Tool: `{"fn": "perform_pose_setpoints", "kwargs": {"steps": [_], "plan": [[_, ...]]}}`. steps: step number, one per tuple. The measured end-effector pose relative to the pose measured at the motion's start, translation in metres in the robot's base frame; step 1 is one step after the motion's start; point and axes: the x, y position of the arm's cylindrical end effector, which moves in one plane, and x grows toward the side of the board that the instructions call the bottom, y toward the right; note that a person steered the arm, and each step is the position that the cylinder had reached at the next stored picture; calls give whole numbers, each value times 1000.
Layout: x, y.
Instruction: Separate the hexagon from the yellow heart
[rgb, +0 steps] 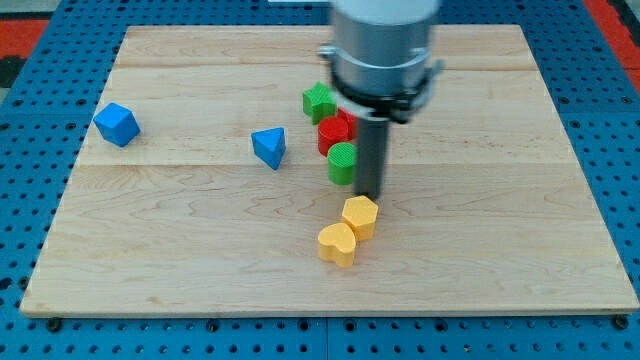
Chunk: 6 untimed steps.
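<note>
My tip (368, 196) set just above yellow hexagon (360, 216), which touches yellow heart (337, 242); no claw is fitted, so nothing is grasped.

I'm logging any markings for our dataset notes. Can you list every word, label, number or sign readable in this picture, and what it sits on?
None: no readable text in the camera view.
The wooden board, the yellow hexagon, the yellow heart, the green, red and blue blocks and the blue pegboard bear no writing.
The arm's grey housing is blurred; no label can be made out.
My tip sits just above the hexagon.
</note>
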Motion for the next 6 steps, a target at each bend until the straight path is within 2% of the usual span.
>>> {"fn": "perform_pose_setpoints", "kwargs": {"steps": [1, 2, 3, 4, 6], "plan": [[0, -31], [6, -92], [30, -114], [41, -73], [-1, 50]]}}
